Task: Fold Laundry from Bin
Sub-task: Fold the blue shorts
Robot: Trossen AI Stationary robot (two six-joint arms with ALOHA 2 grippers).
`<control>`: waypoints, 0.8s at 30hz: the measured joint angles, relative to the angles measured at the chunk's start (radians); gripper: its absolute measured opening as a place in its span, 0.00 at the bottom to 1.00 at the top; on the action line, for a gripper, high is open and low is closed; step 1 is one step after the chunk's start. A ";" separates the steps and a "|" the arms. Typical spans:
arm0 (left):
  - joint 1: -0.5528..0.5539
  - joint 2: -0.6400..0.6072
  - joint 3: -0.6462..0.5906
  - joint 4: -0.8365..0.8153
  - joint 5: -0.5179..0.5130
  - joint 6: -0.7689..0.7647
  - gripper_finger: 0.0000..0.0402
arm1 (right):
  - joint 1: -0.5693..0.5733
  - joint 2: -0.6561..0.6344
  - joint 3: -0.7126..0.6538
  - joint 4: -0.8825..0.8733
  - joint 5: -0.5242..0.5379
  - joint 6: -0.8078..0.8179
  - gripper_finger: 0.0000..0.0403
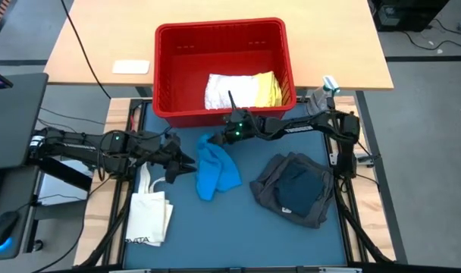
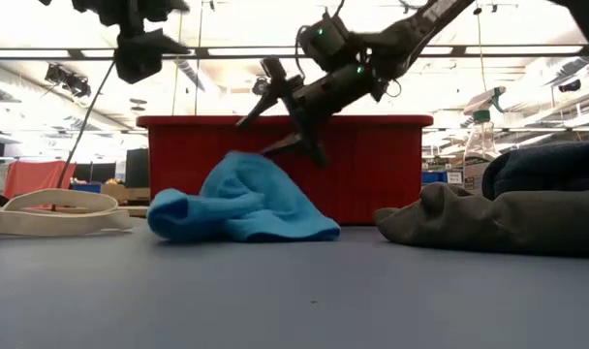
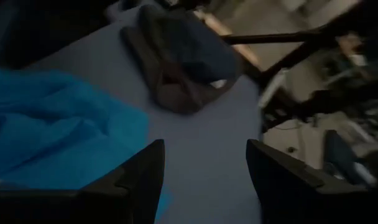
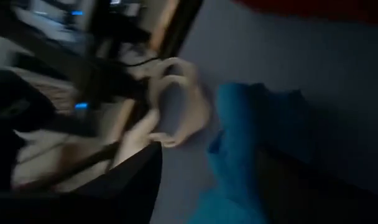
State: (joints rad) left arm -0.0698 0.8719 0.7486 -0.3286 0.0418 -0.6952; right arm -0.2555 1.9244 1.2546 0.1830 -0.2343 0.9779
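The red bin (image 1: 164, 68) stands at the table's far middle, with a white cloth (image 1: 227, 91) and a yellow cloth (image 1: 267, 89) inside. A bright blue cloth (image 1: 215, 173) lies crumpled on the blue mat in front of it. My right gripper (image 2: 280, 136) is open and slants down just above the blue cloth's far end; its fingers stand apart over the cloth (image 4: 251, 137). My left gripper (image 1: 188, 163) is open and raised to the left of the blue cloth (image 3: 46, 124), with nothing between its fingers (image 3: 145, 180).
A heap of dark grey and navy cloth (image 1: 295, 189) lies on the mat's right half. A cream tote bag (image 1: 149, 212) with long handles lies at the near left. Bare mat lies along the near edge, between the bag and the heap.
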 joint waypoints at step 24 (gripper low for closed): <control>0.007 0.395 -0.062 0.074 -0.091 -0.052 0.57 | 0.318 0.009 0.000 -0.508 0.293 -0.031 0.30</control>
State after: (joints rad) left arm -0.0624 1.2666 0.6865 -0.2545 -0.0489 -0.7471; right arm 0.0626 1.9330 1.2545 -0.3250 0.0583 0.9467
